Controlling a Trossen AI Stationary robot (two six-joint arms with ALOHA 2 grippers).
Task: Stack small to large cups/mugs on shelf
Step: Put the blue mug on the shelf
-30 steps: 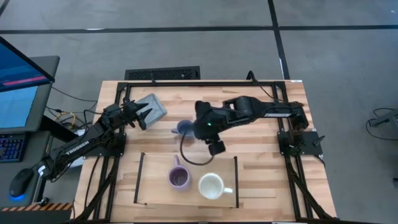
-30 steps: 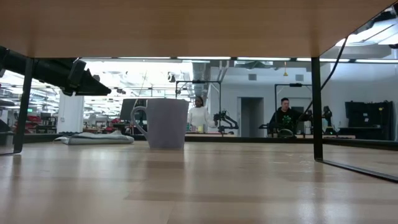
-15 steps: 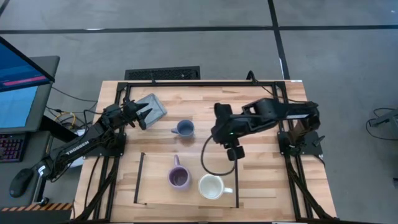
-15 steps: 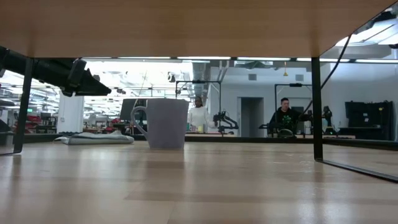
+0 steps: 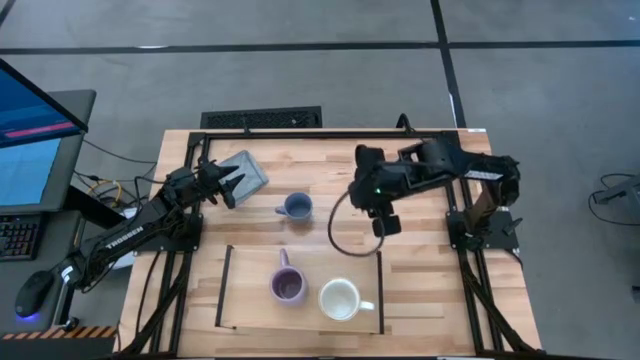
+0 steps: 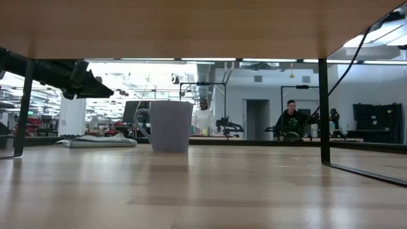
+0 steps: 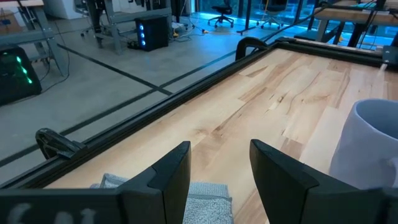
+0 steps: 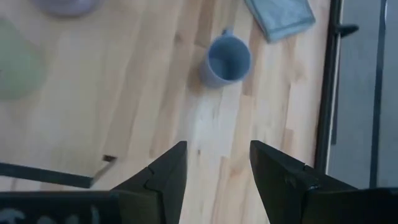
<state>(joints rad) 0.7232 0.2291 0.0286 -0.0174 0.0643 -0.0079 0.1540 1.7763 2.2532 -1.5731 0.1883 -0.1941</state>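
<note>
1. The right arm reaches from the table's right side toward its middle, elbow bent; its right end effector [image 5: 385,224] hangs empty over bare wood right of the blue mug, fingers spread apart, well clear of every mug.
2. The left arm lies along the table's left side, and its left end effector [image 5: 229,186] sits with fingers parted and nothing between them, just over the near edge of the grey pad [image 5: 246,172].
3. There are three mugs. The blue mug [image 5: 296,207] stands upright on the table [image 5: 430,290] between the two end effectors, handle toward the left arm, off the shelf.
4. The purple mug [image 5: 288,285] and the white mug [image 5: 340,299] stand side by side on the shelf [image 5: 250,300], close together but not stacked; the purple handle points toward the table's far side, the white handle toward the right.
5. There is one shelf, a light board with a black bar at each short end.
6. In the low view the blue mug [image 6: 168,126] stands upright, with two people visible far back in the room.
</note>
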